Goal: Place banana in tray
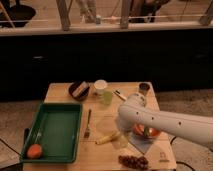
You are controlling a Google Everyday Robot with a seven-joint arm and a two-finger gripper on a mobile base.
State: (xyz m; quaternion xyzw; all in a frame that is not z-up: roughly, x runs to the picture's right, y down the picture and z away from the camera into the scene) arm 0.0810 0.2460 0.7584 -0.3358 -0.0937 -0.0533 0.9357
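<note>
Found the claw [121,138] low over the wooden surface [60,92], at the tip of the white arm [165,122], spread wide and gripping nothing. Saw the banana [107,138] lying flat just beside the claw, on the side toward the tray [55,106] and outside it. Noted a fork [88,124] between banana and tray, and an orange fruit [34,150] in the tray's near corner. Spotted an orange bowl [146,132] on the claw's other side, partly hidden by the arm. Also grapes [133,161] nearer the camera and cups [100,86] with a dark bowl [79,90] farther back, before a dark wall.
</note>
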